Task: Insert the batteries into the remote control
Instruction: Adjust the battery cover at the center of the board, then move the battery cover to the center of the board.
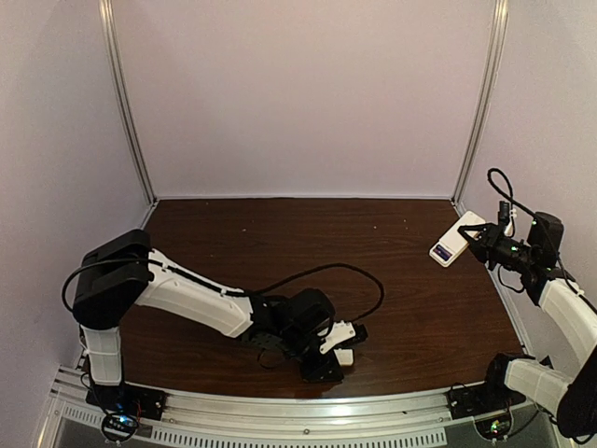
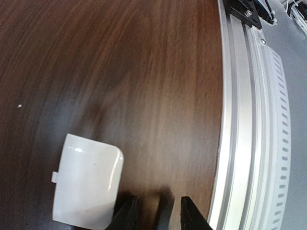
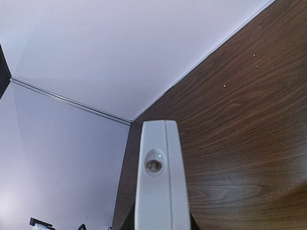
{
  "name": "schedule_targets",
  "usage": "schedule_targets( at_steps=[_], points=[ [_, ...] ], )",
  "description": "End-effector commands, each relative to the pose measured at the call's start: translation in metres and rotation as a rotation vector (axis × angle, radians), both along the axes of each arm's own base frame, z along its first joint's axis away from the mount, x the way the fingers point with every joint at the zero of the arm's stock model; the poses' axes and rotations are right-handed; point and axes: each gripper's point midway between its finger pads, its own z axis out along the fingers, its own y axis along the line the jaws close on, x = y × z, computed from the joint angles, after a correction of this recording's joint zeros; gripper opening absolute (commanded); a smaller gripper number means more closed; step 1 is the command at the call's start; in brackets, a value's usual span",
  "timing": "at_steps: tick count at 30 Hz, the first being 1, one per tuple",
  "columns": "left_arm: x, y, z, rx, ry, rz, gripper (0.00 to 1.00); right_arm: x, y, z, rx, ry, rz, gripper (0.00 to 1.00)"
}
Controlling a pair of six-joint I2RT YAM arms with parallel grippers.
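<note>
My right gripper (image 1: 480,241) is shut on the white remote control (image 1: 457,239) and holds it in the air at the far right, above the table. A small purple-blue patch shows at the remote's lower end; I cannot tell whether it is the batteries. In the right wrist view the remote's end face (image 3: 156,177) fills the space between the jaws of the right gripper (image 3: 158,226). My left gripper (image 1: 326,367) is low at the table's front edge, open and empty (image 2: 158,218). I see no loose batteries.
A small white square cover piece (image 2: 86,187) lies flat on the table just right of and beyond my left fingers; it also shows in the top view (image 1: 344,356). The metal front rail (image 2: 240,143) runs close on the other side. A black cable (image 1: 345,271) loops over the table.
</note>
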Motion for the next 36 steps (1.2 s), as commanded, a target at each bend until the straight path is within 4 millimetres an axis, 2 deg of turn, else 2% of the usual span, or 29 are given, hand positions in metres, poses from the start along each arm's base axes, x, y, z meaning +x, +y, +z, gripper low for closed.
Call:
schedule_targets(
  at_steps=[1, 6, 10, 12, 15, 17, 18, 24, 29, 36],
  points=[
    [0.040, 0.019, -0.023, 0.088, -0.047, 0.107, 0.33, -0.001, 0.004, 0.007, -0.020, -0.039, 0.021, 0.00],
    [0.084, 0.038, -0.027, 0.112, -0.067, 0.188, 0.33, 0.001, 0.003, 0.007, -0.023, -0.041, 0.020, 0.00],
    [0.120, 0.040, -0.017, 0.088, -0.126, 0.263, 0.52, 0.002, 0.003, 0.004, -0.024, -0.038, 0.018, 0.00],
    [0.130, 0.037, -0.012, 0.077, -0.147, 0.271, 0.57, 0.002, 0.003, 0.004, -0.020, -0.038, 0.020, 0.00],
    [0.124, 0.035, 0.001, 0.031, -0.157, 0.241, 0.66, 0.002, 0.003, 0.007, -0.020, -0.043, 0.025, 0.00],
    [0.118, 0.035, 0.012, -0.008, -0.197, 0.221, 0.89, 0.002, 0.004, 0.008, -0.019, -0.042, 0.026, 0.00],
    [0.111, 0.033, 0.016, -0.011, -0.225, 0.200, 0.96, 0.002, 0.004, 0.007, -0.020, -0.040, 0.027, 0.00],
    [0.084, 0.015, 0.015, 0.005, -0.275, 0.171, 0.97, -0.001, 0.005, 0.004, -0.023, -0.034, 0.024, 0.00],
    [0.084, 0.003, 0.004, 0.030, -0.288, 0.229, 0.97, -0.002, 0.005, 0.003, -0.026, -0.029, 0.026, 0.00],
    [0.091, -0.005, -0.010, 0.092, -0.318, 0.312, 0.88, -0.002, 0.005, 0.001, -0.028, -0.025, 0.022, 0.00]
  ],
)
